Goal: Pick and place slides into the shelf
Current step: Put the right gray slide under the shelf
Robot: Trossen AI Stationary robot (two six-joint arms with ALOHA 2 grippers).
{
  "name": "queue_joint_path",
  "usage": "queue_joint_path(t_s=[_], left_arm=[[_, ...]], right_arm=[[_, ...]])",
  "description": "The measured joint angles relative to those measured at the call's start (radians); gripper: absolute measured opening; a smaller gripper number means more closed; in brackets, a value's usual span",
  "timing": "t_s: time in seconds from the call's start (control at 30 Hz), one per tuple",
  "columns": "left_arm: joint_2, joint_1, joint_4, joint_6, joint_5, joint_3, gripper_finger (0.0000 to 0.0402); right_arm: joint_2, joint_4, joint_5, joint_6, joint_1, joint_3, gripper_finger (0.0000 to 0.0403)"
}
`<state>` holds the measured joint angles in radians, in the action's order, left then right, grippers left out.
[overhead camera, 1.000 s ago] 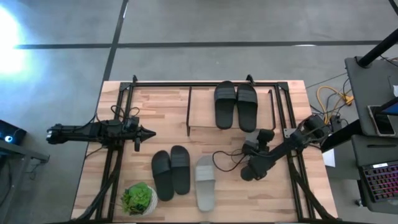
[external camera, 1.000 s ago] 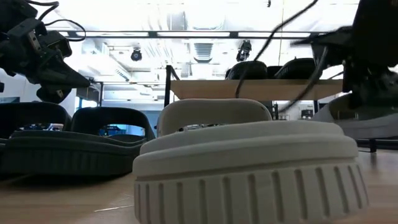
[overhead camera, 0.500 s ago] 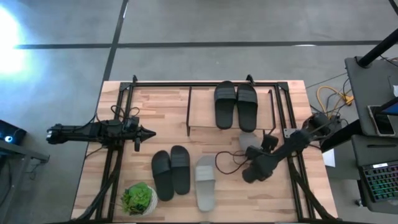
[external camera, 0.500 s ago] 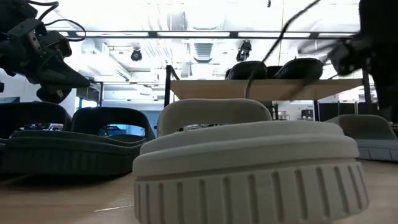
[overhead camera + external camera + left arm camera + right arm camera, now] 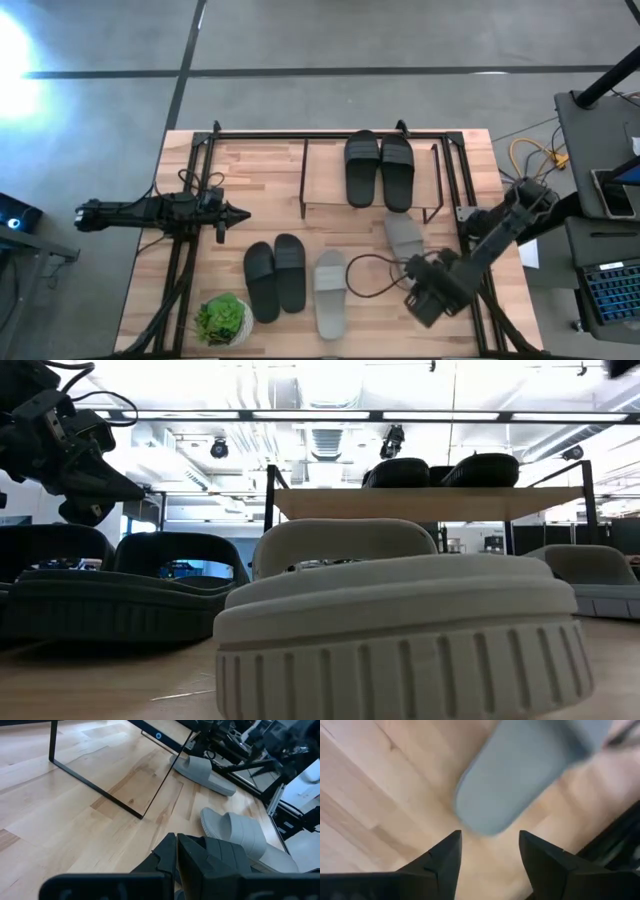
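Note:
The shelf [image 5: 320, 170] stands at the table's far side, and one black pair of slides [image 5: 378, 168] lies on its wooden top board. A second black pair [image 5: 275, 277] and a light grey slide [image 5: 329, 293] lie flat on the table near the near edge. The other light grey slide [image 5: 403, 235] rests on its sole beside the shelf's right near corner. My right gripper [image 5: 428, 298] hangs open, nearer than that slide [image 5: 530, 770] and touching nothing. My left gripper [image 5: 235, 213] is shut and waits at the table's left.
A green potted plant [image 5: 222, 318] stands at the near left corner. A dark cable loop [image 5: 368, 275] hangs from my right arm between the two grey slides. Bare wood shows under the shelf board [image 5: 125, 785] and left of the black pair on top.
My right gripper was over the light grey slide beside the shelf's right near corner and has drawn back toward the near edge, away from it. In the low view the slide sat slightly raised under the arm; it now lies flat on the table, clear of the gripper.

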<state>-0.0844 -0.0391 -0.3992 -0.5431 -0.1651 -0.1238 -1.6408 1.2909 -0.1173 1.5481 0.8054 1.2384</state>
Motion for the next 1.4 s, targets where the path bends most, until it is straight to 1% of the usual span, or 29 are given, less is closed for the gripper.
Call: queue_joint_path(t_s=[0.07,0.13,0.27,0.3,0.47,0.6,0.67,0.73,0.8,0.9,0.97,1.07,1.1,1.4], left_arm=[[0.000,0.000,0.000,0.000,0.000,0.000,0.0000],[0.000,0.000,0.000,0.000,0.000,0.000,0.0000],[0.000,0.000,0.000,0.000,0.000,0.000,0.0000],[0.000,0.000,0.000,0.000,0.000,0.000,0.0000],[0.000,0.000,0.000,0.000,0.000,0.000,0.0000],[0.000,0.000,0.000,0.000,0.000,0.000,0.0000],[0.000,0.000,0.000,0.000,0.000,0.000,0.0000],[0.000,0.000,0.000,0.000,0.000,0.000,0.0000],[0.000,0.000,0.000,0.000,0.000,0.000,0.0000],[0.000,0.000,0.000,0.000,0.000,0.000,0.0000],[0.000,0.000,0.000,0.000,0.000,0.000,0.0000],[0.000,0.000,0.000,0.000,0.000,0.000,0.0000],[0.000,0.000,0.000,0.000,0.000,0.000,0.0000],[0.000,0.000,0.000,0.000,0.000,0.000,0.0000]], right_arm=[[-0.033,-0.001,0.034,0.141,0.028,0.014,0.0161],[-0.059,-0.023,0.077,0.229,0.041,0.032,0.0126],[-0.111,-0.068,0.129,0.297,0.052,0.056,0.0032],[-0.123,-0.072,0.136,0.311,0.052,0.059,0.0022],[-0.163,-0.108,0.150,0.411,0.058,0.055,0.0010],[-0.171,-0.116,0.152,0.584,0.077,0.021,0.0008],[-0.171,-0.119,0.178,0.669,0.082,-0.008,0.0008],[-0.171,-0.132,0.215,0.704,0.081,-0.037,0.0008],[-0.167,-0.180,0.225,0.708,0.074,-0.070,0.0008],[-0.136,-0.317,0.223,0.707,0.043,-0.126,0.0008],[-0.121,-0.358,0.213,0.721,0.023,-0.160,0.0008],[-0.102,-0.360,0.143,0.724,0.001,-0.179,0.0008],[-0.090,-0.359,0.136,0.710,-0.009,-0.181,0.0008],[-0.073,-0.359,0.146,0.554,-0.080,-0.254,0.0008]])
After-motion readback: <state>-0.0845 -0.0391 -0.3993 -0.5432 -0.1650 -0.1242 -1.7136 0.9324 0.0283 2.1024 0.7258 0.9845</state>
